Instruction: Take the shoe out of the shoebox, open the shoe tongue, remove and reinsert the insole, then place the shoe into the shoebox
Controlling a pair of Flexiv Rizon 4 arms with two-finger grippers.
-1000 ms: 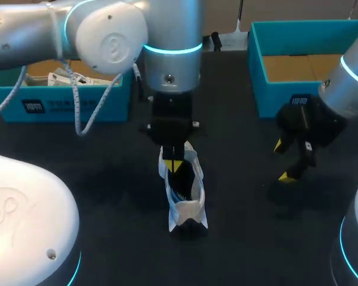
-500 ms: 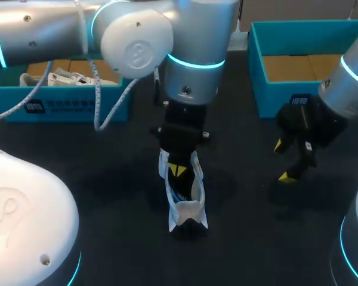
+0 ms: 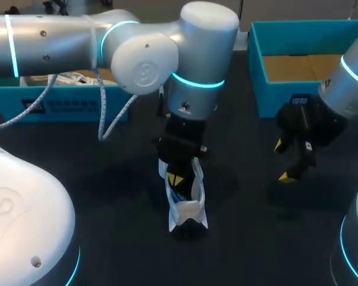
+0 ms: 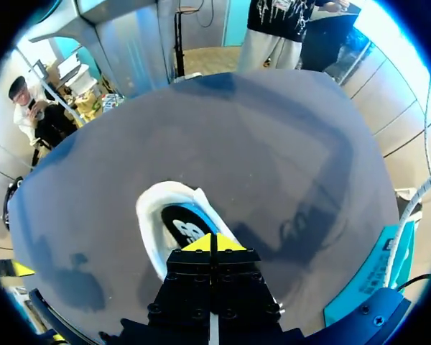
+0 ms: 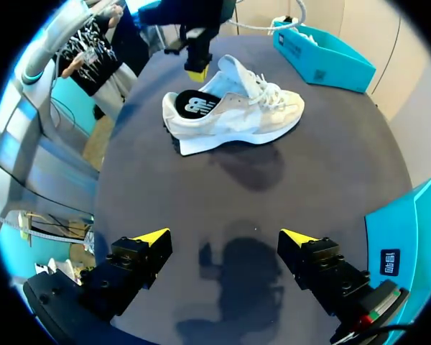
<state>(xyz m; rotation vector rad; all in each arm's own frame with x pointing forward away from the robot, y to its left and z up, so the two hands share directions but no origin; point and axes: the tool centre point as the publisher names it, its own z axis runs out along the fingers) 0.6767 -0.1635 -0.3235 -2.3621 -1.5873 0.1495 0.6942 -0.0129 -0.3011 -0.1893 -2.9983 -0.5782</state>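
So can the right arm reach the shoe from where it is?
Probably yes. The right gripper is open, and only bare table lies between it and the shoe. The left gripper is over the heel opening, though, so the toe end looks the freer spot.

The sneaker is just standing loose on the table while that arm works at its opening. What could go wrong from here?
1. Nothing steadies the sneaker: the right fingers hang open well off to its side, so a push from the left fingers might tip or slide it.
2. The left fingers are shut at the heel opening, so they could miss the insole or crumple it.
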